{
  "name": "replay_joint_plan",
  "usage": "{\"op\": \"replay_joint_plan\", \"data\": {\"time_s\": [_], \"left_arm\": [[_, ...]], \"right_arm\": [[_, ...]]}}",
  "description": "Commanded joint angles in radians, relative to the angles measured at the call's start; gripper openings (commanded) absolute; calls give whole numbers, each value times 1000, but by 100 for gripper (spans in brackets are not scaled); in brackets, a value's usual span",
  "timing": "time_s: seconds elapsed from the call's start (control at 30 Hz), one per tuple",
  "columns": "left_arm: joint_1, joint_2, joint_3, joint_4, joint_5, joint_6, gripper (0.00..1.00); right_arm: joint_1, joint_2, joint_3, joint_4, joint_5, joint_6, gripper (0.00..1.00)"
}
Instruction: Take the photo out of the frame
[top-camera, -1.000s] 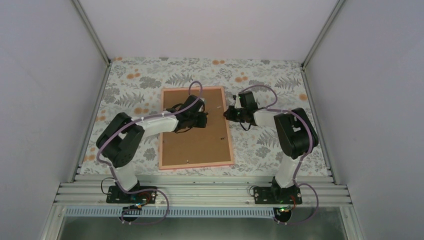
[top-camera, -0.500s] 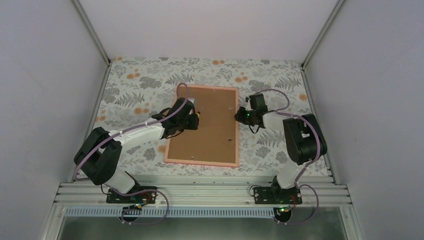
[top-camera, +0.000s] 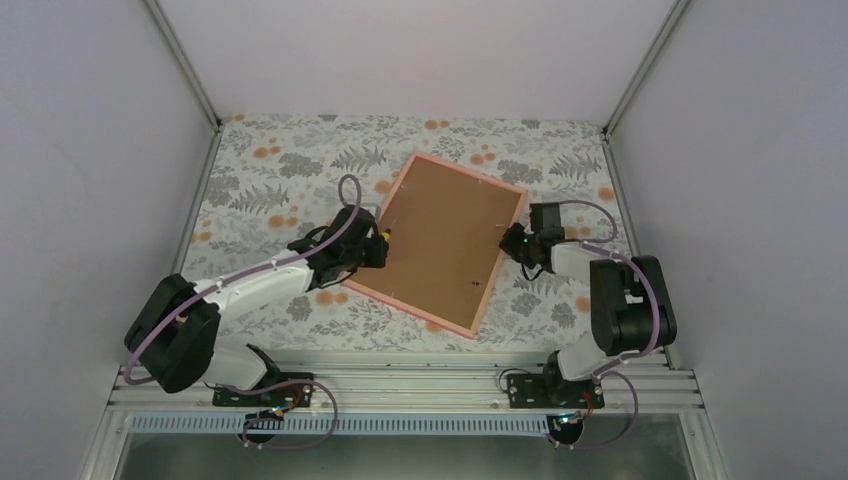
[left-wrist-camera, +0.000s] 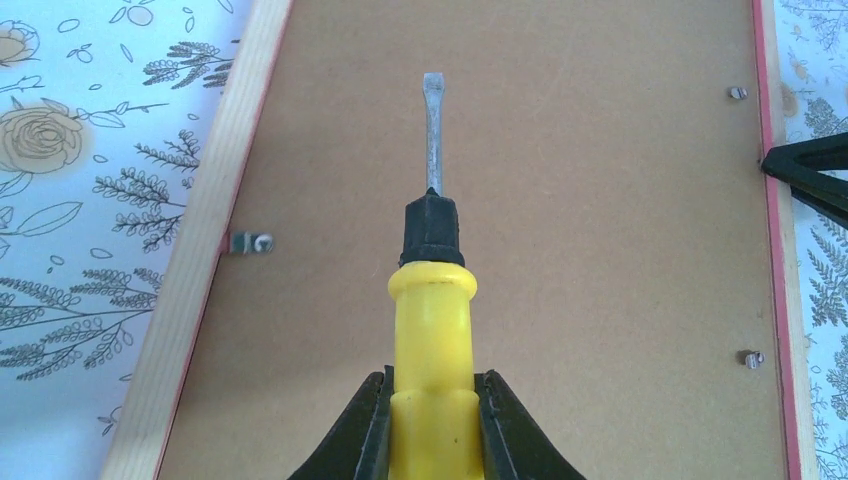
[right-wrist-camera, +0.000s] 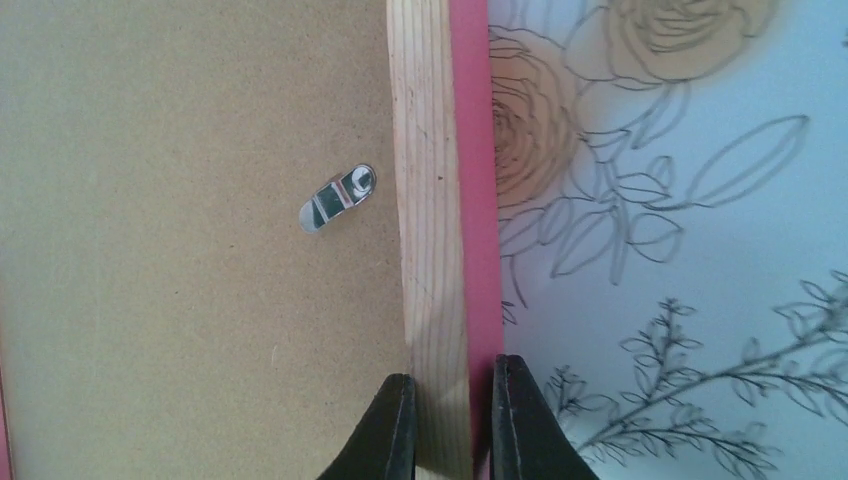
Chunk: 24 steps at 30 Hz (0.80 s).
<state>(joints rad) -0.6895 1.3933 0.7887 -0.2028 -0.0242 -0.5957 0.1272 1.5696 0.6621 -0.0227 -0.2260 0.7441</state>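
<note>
We see two arms built alike: the left arm (top-camera: 250, 285) and the right arm (top-camera: 625, 300) pair white tubular links with bulky black joint housings. Lilac cables (top-camera: 345, 195) loop along each. Black base plates (top-camera: 262, 392) carry small wiring. A green light (top-camera: 527, 241) glows at the right wrist. The fingers (right-wrist-camera: 388, 430) are black, tapered wedges.

A tablecloth (top-camera: 270, 170) printed with grey ferns and orange flowers is spread between grey walls (top-camera: 80, 150), and a yellow-handled flat-blade screwdriver (left-wrist-camera: 432, 300) is seen left of centre.

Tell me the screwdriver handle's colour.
Yellow screwdriver handle, black collar; clearest in left wrist view.
</note>
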Motion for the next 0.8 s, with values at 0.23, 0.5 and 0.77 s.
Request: {"op": "replay_joint_plan", "data": {"time_s": [0.23, 0.5, 0.77], "left_arm": [[5, -88, -35, 3, 27, -22, 3], [5, -123, -40, -1, 35, -30, 2], [5, -130, -54, 9, 58, -36, 2]], "right_arm": [[-12, -95, -33, -88, -84, -40, 34], [-1, -213, -105, -227, -142, -145, 47], [94, -355, -179, -320, -207, -174, 57]]}}
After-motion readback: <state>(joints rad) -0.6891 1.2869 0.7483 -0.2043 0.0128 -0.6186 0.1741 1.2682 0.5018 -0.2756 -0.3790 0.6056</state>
